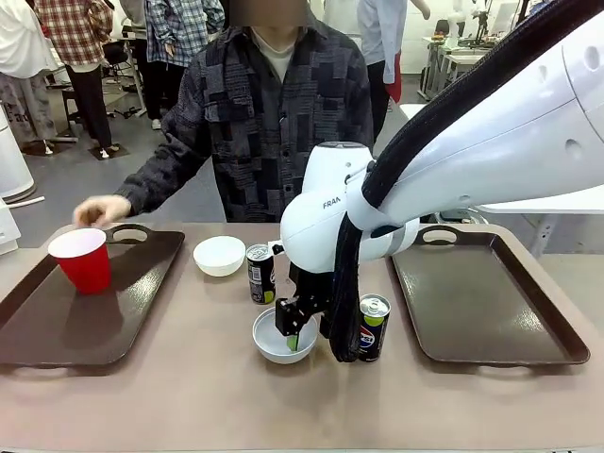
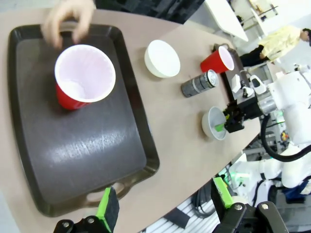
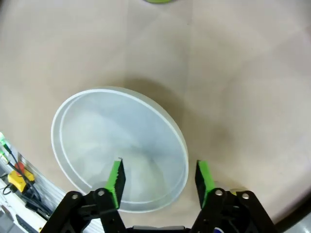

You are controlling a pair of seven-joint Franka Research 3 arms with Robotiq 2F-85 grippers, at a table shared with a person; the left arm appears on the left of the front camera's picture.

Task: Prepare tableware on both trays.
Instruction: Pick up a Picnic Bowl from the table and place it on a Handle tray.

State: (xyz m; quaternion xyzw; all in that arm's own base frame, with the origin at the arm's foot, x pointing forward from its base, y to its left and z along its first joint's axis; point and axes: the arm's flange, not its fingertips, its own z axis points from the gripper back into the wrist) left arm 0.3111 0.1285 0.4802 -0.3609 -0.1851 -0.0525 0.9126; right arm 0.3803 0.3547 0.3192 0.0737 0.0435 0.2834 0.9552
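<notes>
Trays (image 1: pixel 123 311): we count two in front, one cup (image 1: pixel 83 260) on the left one, two bowls (image 1: pixel 219 255) and two cans (image 1: pixel 260 274) on the surface (image 1: pixel 189 396). Left wrist: left claw (image 2: pixel 164 196) hangs apart over that tray's edge. Right wrist: right claw (image 3: pixel 159 177), apart, straddles the near bowl's (image 3: pixel 112 141) rim.

Bright even overhead light, soft shadows, wide-angle wrist distortion.
</notes>
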